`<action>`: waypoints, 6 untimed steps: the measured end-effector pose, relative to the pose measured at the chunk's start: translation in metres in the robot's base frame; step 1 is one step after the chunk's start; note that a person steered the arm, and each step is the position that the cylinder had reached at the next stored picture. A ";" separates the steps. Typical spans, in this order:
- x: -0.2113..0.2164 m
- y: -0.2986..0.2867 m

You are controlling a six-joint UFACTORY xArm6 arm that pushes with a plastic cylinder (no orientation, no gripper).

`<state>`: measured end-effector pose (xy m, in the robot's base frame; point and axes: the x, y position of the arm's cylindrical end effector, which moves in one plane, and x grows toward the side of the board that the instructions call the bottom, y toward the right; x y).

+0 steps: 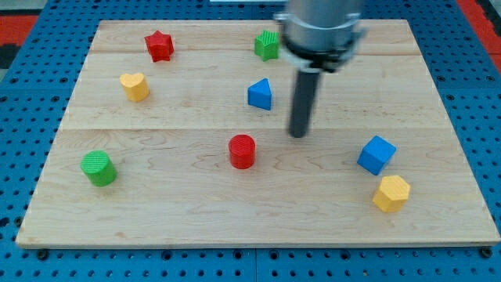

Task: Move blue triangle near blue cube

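Now my tip [298, 135] on board [188, 211], holding nothing, just right of blue triangle [260, 95], not touching. Blue cube [376, 154] well apart, toward view's lower right, beside yellow block [391, 193].

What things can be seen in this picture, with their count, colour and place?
star block: 1, red, top left of board
heart block: 1, yellow, left, below star
star block: 1, green, top centre
blue triangle: 1, centre
red cylinder: 1, centre, lower
green cylinder: 1, lower left
blue cube: 1, right
hexagon block: 1, yellow, lower right
wooden board: 1, light
my tip: right of blue triangle, apart
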<state>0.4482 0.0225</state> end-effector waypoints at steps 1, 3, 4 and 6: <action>-0.048 -0.101; -0.066 0.030; -0.064 0.045; 0.006 0.106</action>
